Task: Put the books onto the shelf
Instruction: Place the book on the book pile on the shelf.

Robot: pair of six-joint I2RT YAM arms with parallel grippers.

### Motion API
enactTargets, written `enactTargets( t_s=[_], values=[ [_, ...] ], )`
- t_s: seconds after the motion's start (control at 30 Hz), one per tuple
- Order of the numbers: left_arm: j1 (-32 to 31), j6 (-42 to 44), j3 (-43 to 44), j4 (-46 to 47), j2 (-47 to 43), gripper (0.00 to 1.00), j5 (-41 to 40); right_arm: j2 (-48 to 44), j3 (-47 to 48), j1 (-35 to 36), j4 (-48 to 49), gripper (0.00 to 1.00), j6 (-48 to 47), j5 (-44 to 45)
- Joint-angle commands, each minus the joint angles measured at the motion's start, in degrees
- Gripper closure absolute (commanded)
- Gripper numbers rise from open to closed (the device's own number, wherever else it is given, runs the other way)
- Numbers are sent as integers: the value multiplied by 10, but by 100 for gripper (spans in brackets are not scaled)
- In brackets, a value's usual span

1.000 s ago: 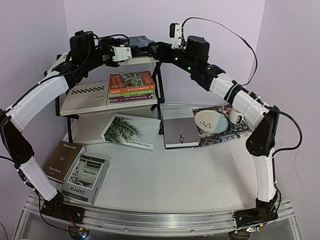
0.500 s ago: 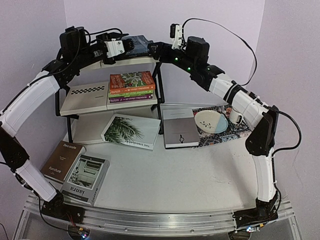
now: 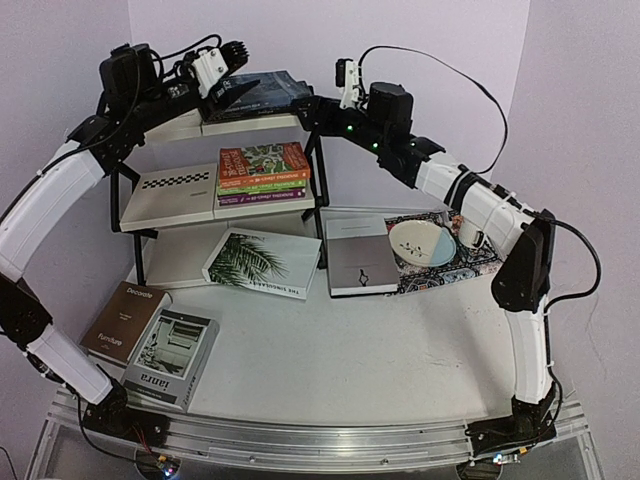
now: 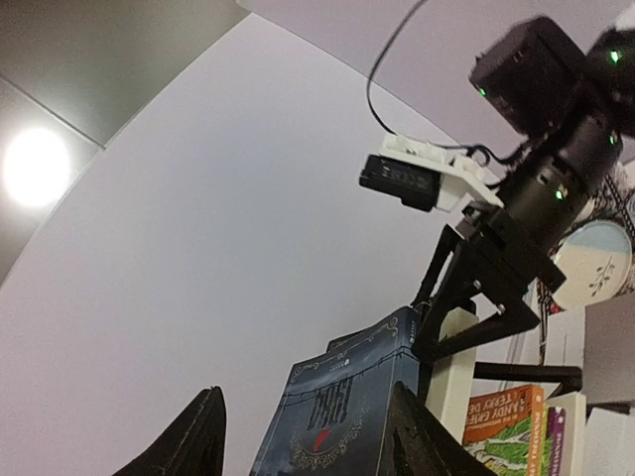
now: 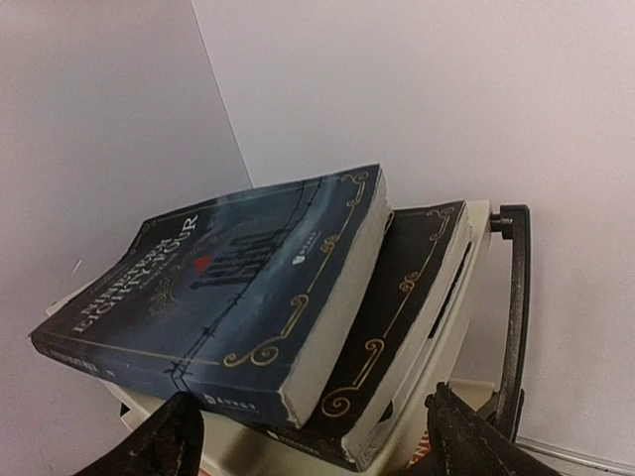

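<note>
Left gripper [image 3: 238,88] hangs at the left end of the top tier of the shelf [image 3: 165,185], its fingers apart and closed on nothing. On the other side, at the right end of that tier, the right gripper [image 3: 303,103] stands with its jaws wide and free. The top tier carries two books in a pile: a dark blue book [image 5: 248,288] lying askew on a black book [image 5: 412,297]. On the middle tier a stack of paperbacks [image 3: 264,172] lies flat, orange on top, then green and purple. The white palm-leaf book [image 3: 262,262] lies on the lowest tier. On the table [image 3: 350,350] the grey book [image 3: 360,255] lies just beside a placemat [image 3: 480,262] that bears a bowl [image 3: 420,242] and a mug [image 3: 470,235]. The brown book [image 3: 125,320] and the photo-cover book [image 3: 172,358] lie together at the near left.
</note>
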Motion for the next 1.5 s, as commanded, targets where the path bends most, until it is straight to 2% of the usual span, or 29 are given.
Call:
enactTargets(
  t_s=[0.0,0.13,0.23,0.33,0.37,0.5,0.63,0.83,1.07,1.3,1.47],
  values=[
    [-2,-149,-11,7,-72,44,6,-53,-10,-2,37,19,-20,-10],
    [-2,-247,-46,17,-111,39,-41,-60,-19,-2,33,13,-25,-10],
    [-2,-325,-63,14,-134,27,-104,-64,-26,-2,33,10,-25,-11],
    [-2,-372,-96,10,-157,10,-139,-68,-30,-2,32,6,-26,-12],
    [-2,-387,-101,4,-163,7,-155,-68,-30,-2,32,5,-26,-12],
    [-2,-450,-95,-50,-166,4,-242,-70,-27,-2,25,2,-25,-15],
    [-2,-501,-60,-141,-139,0,-290,-69,-22,-2,16,2,-28,-16],
    [-1,-540,-10,-233,-98,0,-310,-66,-22,-2,14,2,-28,-18],
    [-1,-516,-20,-245,-95,1,-315,-62,-18,-2,13,2,-27,-19],
    [0,-498,-17,-246,-78,26,-322,-61,-18,-2,12,2,-28,-17],
    [-1,-487,-2,-245,-63,39,-327,-63,-19,-2,11,2,-31,-15]
  ],
)
